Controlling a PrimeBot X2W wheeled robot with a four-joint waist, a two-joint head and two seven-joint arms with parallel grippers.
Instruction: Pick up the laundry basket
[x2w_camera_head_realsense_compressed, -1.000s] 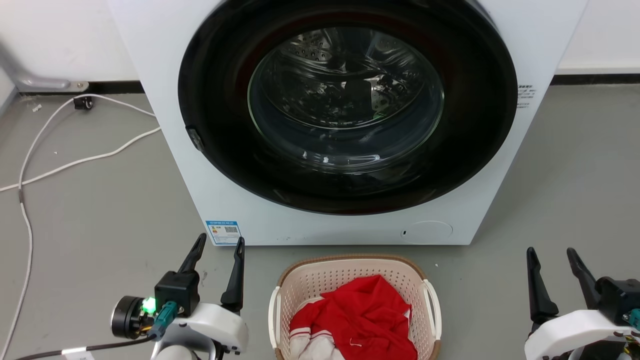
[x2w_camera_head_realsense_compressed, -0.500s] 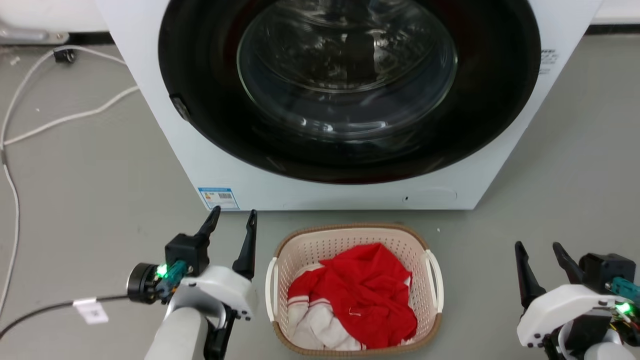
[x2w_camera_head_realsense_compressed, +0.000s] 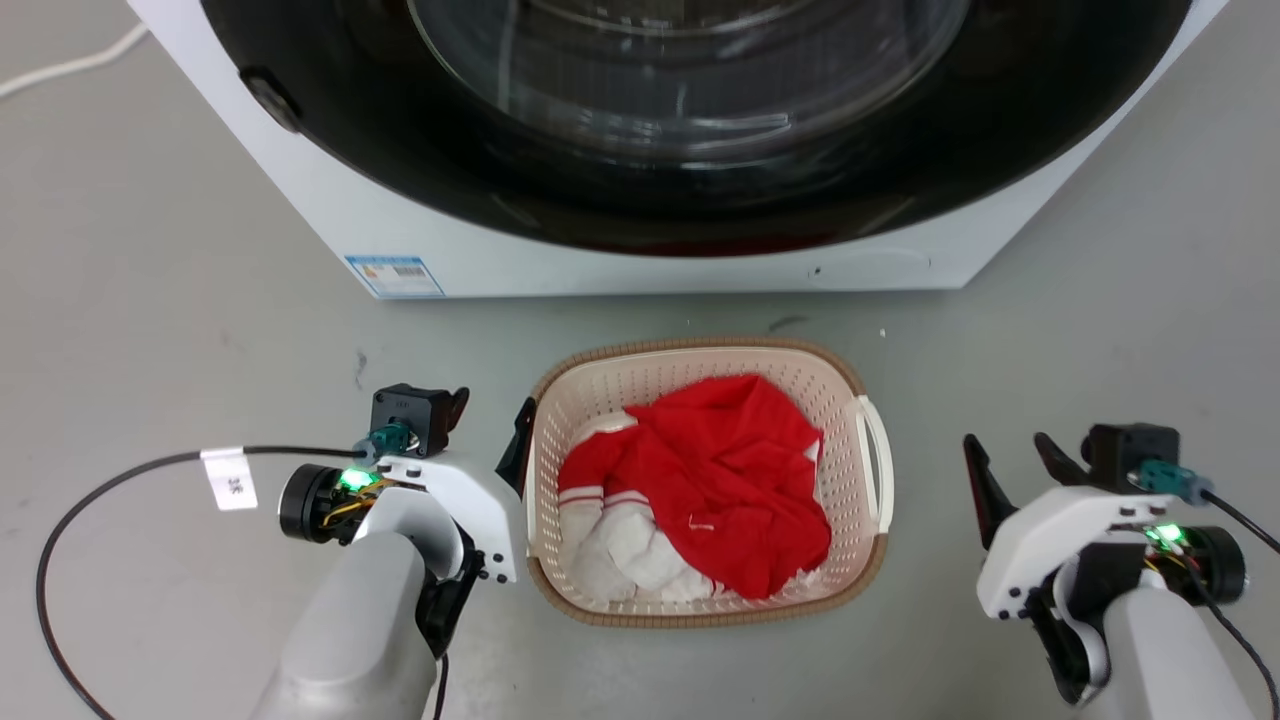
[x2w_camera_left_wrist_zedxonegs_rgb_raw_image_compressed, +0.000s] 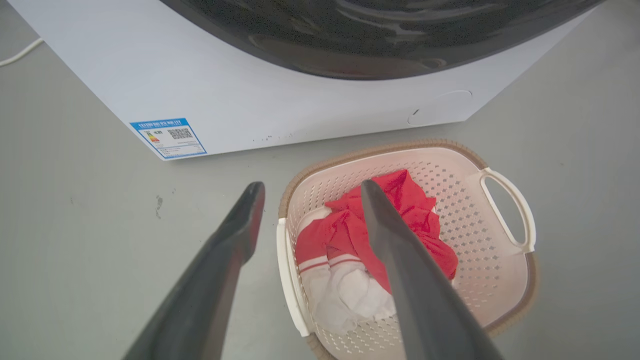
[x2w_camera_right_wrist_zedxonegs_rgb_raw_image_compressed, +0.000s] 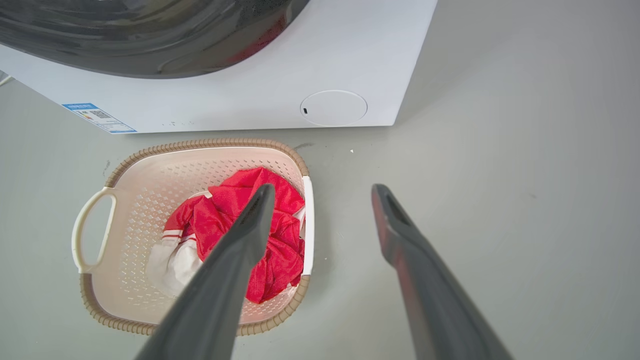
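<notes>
The laundry basket (x2w_camera_head_realsense_compressed: 690, 349) is cream with a brown rim and stands on the floor in front of the washer, holding red and white clothes (x2w_camera_head_realsense_compressed: 720, 470). My left gripper (x2w_camera_head_realsense_compressed: 493, 405) is open just beside the basket's left handle; I cannot tell whether it touches. In the left wrist view the left gripper (x2w_camera_left_wrist_zedxonegs_rgb_raw_image_compressed: 312, 185) shows that handle (x2w_camera_left_wrist_zedxonegs_rgb_raw_image_compressed: 289, 280) between its fingers. My right gripper (x2w_camera_head_realsense_compressed: 1004, 442) is open, a short way right of the right handle (x2w_camera_head_realsense_compressed: 880, 450). The right wrist view shows the right gripper (x2w_camera_right_wrist_zedxonegs_rgb_raw_image_compressed: 325, 187) with the basket (x2w_camera_right_wrist_zedxonegs_rgb_raw_image_compressed: 150, 200) on its left.
The white washer (x2w_camera_head_realsense_compressed: 600, 250) with its dark round door stands close behind the basket. A black cable (x2w_camera_head_realsense_compressed: 60, 520) loops over the grey floor at my left arm. A white cord (x2w_camera_head_realsense_compressed: 70, 65) lies at the far left.
The head camera has tipped down, so the washer has slid up the view. Both grippers have dropped lower and drawn alongside the basket's handles; they stay open.
</notes>
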